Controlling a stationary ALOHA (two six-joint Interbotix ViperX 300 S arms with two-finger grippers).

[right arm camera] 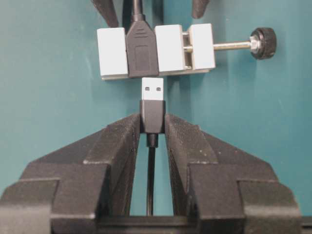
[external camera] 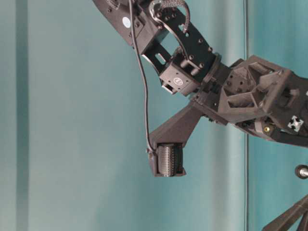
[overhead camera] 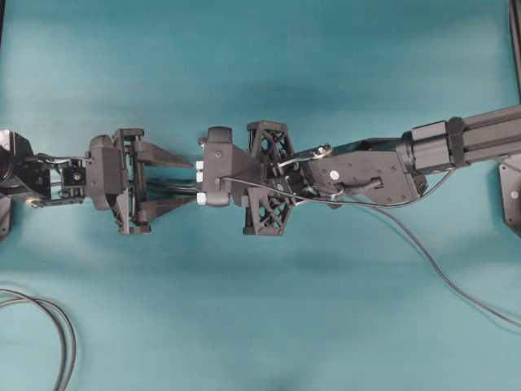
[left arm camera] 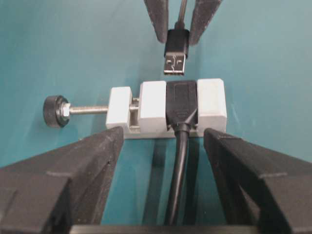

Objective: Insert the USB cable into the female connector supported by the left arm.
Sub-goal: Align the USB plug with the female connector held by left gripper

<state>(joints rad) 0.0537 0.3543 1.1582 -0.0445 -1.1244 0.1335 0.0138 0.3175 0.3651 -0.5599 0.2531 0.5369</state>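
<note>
Vise [right arm camera: 158, 51] held the female connector [right arm camera: 143, 53]; right gripper [right arm camera: 152, 129] pinched the USB cable [right arm camera: 152, 105] just short, left gripper [left arm camera: 161, 141] spread wide.

Even bright overhead light, soft shadows, wrist views slightly blurred, perhaps edge distortion

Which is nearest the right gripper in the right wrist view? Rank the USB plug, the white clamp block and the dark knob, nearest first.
1. USB plug: held between the right gripper fingers, jutting just past the tips.
2. White clamp block: just beyond the plug, across a small gap.
3. Dark knob: farthest, upper right, at the screw's end.
</note>
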